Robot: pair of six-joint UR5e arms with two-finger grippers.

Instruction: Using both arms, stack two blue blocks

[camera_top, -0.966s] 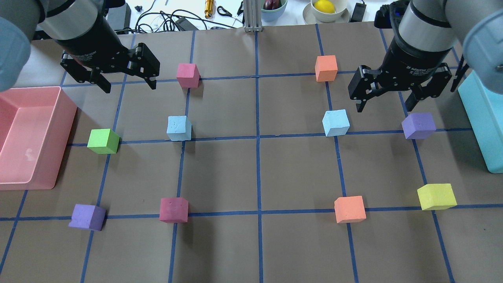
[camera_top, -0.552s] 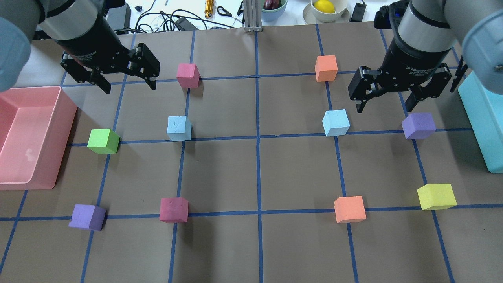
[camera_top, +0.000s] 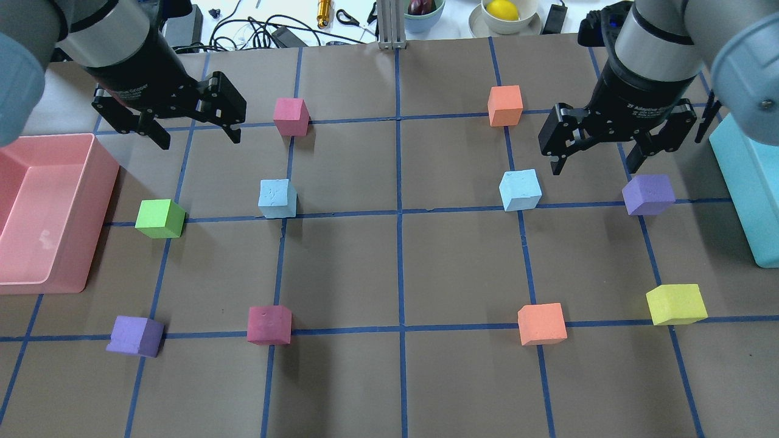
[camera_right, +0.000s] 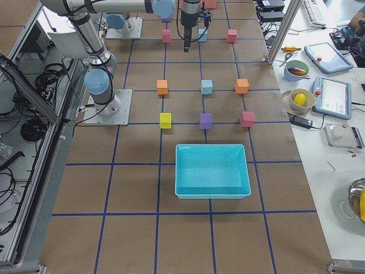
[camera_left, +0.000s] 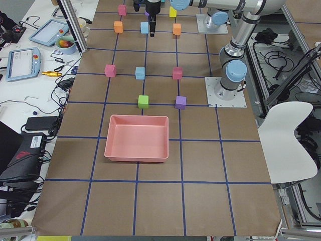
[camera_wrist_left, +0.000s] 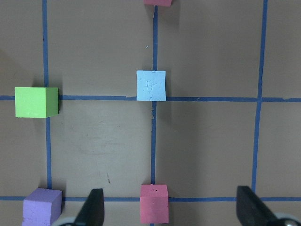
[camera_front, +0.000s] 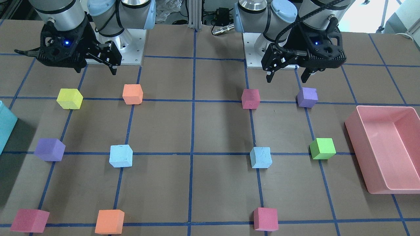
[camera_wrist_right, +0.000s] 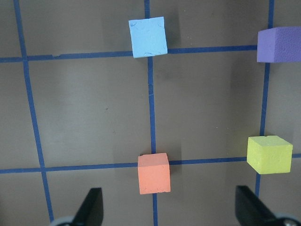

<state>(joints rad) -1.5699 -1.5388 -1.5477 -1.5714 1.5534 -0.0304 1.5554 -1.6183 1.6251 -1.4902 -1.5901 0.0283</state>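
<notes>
Two pale blue blocks sit apart on the brown grid table. One point(camera_top: 278, 198) is on the left half and also shows in the front view point(camera_front: 261, 157) and the left wrist view point(camera_wrist_left: 151, 85). The other point(camera_top: 520, 190) is on the right half and also shows in the front view point(camera_front: 121, 156) and the right wrist view point(camera_wrist_right: 148, 36). My left gripper point(camera_top: 199, 141) is open and empty, raised above the table, away from its block. My right gripper point(camera_top: 592, 169) is open and empty, raised just right of the other block.
A pink bin point(camera_top: 103, 182) stands at the left edge and a teal bin point(camera_top: 745, 182) at the right edge. Green point(camera_top: 159, 218), purple point(camera_top: 648, 194), red point(camera_top: 291, 116), orange point(camera_top: 505, 105) and yellow point(camera_top: 675, 303) cubes are spread over the grid, with several more along the near row.
Both grippers have shifted only very slightly and stay open. No block has moved.
</notes>
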